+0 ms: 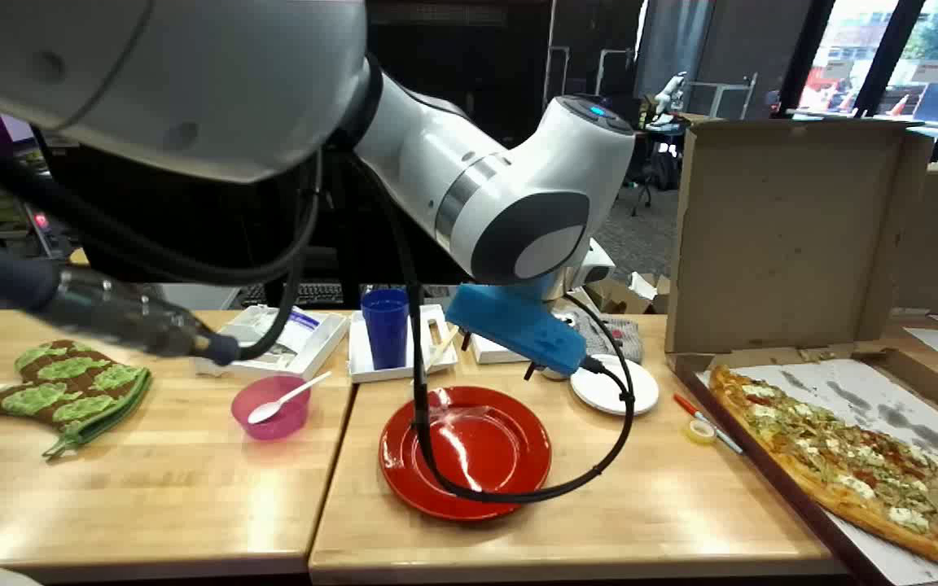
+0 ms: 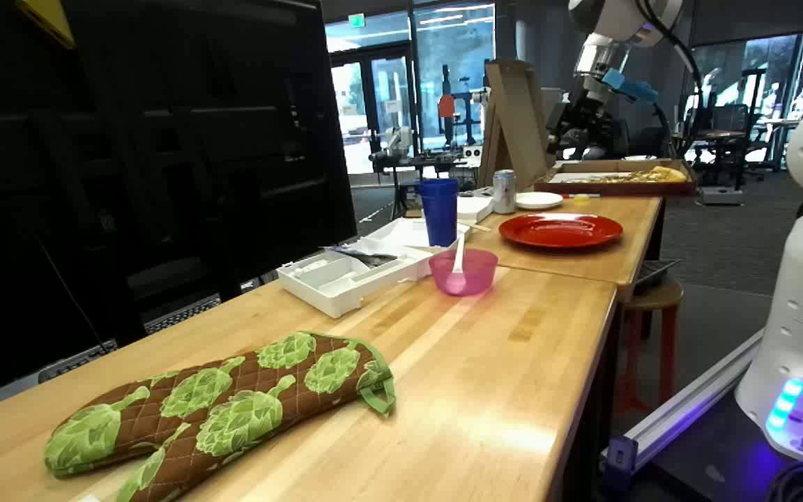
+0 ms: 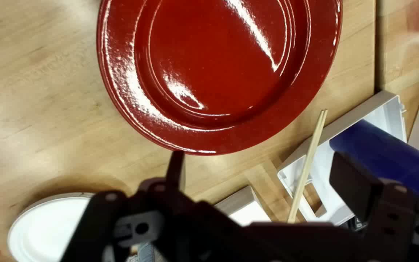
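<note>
My gripper (image 3: 257, 156) stands open above the table, its two dark fingers wide apart and nothing held between them. Below the gap, a pair of light wooden chopsticks (image 3: 309, 156) lies across the edge of a white tray (image 3: 344, 127). A blue cup (image 3: 387, 153) shows beside the right-hand finger; in both exterior views the cup (image 1: 386, 330) (image 2: 439, 213) is upright. The glossy red plate (image 3: 216, 54) fills the upper part of the wrist view, and the left-hand fingertip overlaps its rim there. In an exterior view the blue-cased wrist (image 1: 518, 325) hides all but the tips of the fingers.
A small white plate (image 1: 615, 384) and a can (image 2: 504, 192) stand near the red plate. An open pizza box (image 1: 795, 236) holds pizza (image 1: 868, 464). Beyond the table seam are a pink bowl (image 1: 286, 425) with a white spoon (image 1: 265, 413) and a patterned oven mitt (image 2: 234, 404).
</note>
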Motion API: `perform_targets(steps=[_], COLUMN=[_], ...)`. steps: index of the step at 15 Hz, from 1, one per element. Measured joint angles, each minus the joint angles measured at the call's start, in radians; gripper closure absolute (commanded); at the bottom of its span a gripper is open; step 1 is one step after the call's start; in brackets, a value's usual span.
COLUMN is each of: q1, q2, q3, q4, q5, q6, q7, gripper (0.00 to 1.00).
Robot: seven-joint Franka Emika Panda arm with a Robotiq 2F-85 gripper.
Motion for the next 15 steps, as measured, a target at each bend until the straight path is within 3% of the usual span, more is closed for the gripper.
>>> perform_targets(steps=[12, 15], q1=[-0.016, -0.038], q2=[0.003, 0.015], q3=[0.016, 0.044], q4=[0.000, -0.008], q5=[-0.003, -0.008], q6=[0.002, 0.069], q7=[0.000, -0.009], gripper=[0.00, 0.00])
